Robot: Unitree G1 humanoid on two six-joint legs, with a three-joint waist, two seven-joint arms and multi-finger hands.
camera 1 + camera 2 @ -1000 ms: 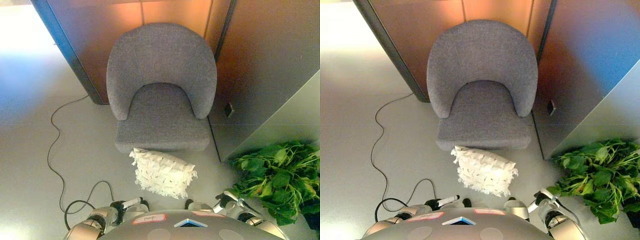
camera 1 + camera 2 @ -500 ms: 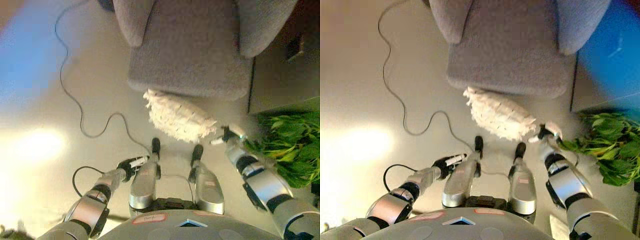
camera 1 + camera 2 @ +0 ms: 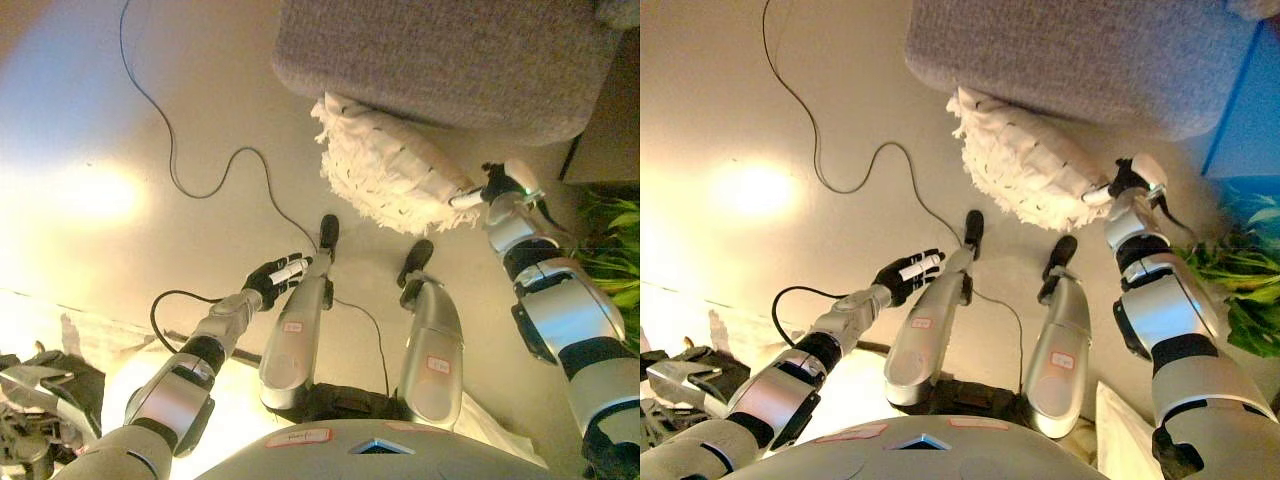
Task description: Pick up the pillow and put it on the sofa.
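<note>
The white fringed pillow (image 3: 385, 170) lies on the floor, leaning against the front edge of the grey sofa seat (image 3: 450, 50). My right hand (image 3: 500, 190) is at the pillow's right end, one white-tipped finger stretched out and touching the fringe. It does not hold the pillow. My left hand (image 3: 275, 278) hovers low over the floor, well to the lower left of the pillow. Its fingers are loosely straight and it holds nothing.
A green leafy plant (image 3: 615, 250) stands at the right edge, close behind my right arm. A dark wall panel (image 3: 610, 150) rises beside the sofa. Some dark clutter (image 3: 40, 390) sits at the lower left corner.
The camera has dipped lower and closer to the floor. My right hand has come up against the pillow's right end. The left hand has come a little closer to the pillow.
</note>
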